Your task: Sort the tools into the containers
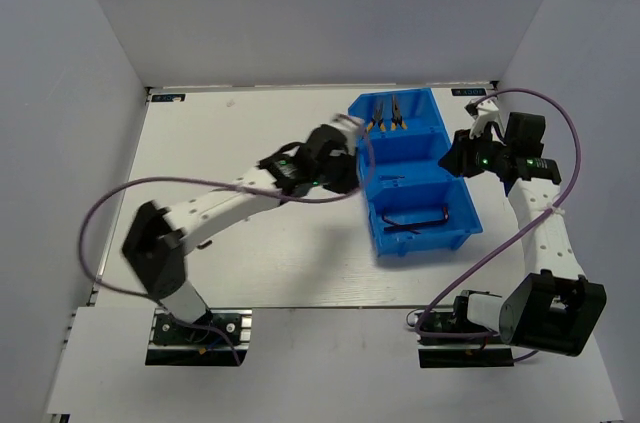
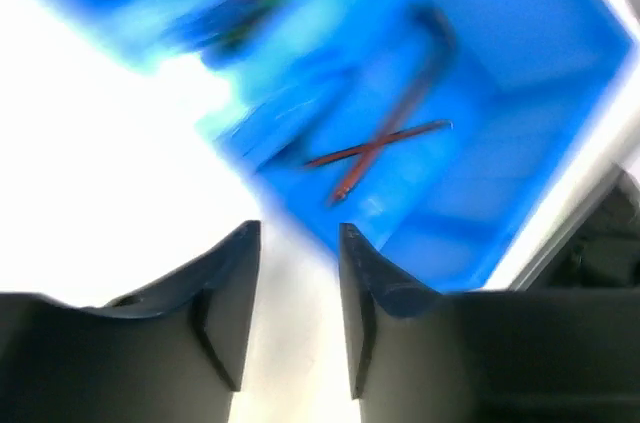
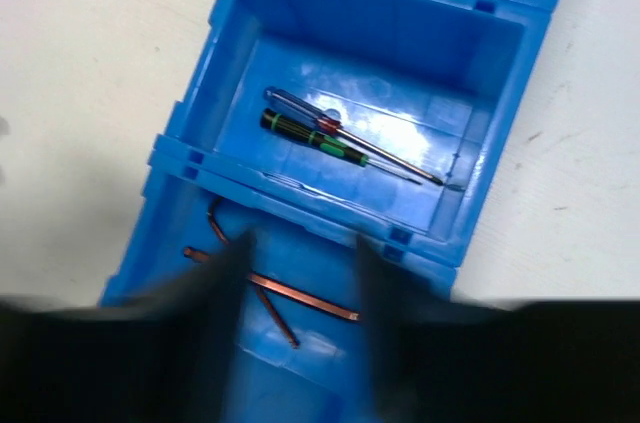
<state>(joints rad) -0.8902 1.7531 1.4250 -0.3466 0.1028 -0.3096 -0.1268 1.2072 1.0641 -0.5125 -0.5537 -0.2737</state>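
The blue bin [image 1: 425, 245] has three containers in a row. Two pliers [image 1: 385, 124] with yellow-black handles lie in the far one, two screwdrivers [image 3: 330, 138] in the middle one, and dark hex keys [image 3: 270, 288] crossed in the near one. My left gripper [image 1: 352, 148] hangs at the bin's left side. In the left wrist view it [image 2: 300, 228] is open with only white table between the jaws, and the hex keys [image 2: 380, 143] lie ahead of it. My right gripper [image 1: 462, 155] is at the bin's right side. Its blurred fingers stand open [image 3: 303, 248] above the near compartment, holding nothing.
White walls close off the table [image 1: 250, 243] at the back and on both sides. Purple cables loop from each arm, one over the table's left part [image 1: 95, 213] and one near the bin's right front corner [image 1: 480, 263].
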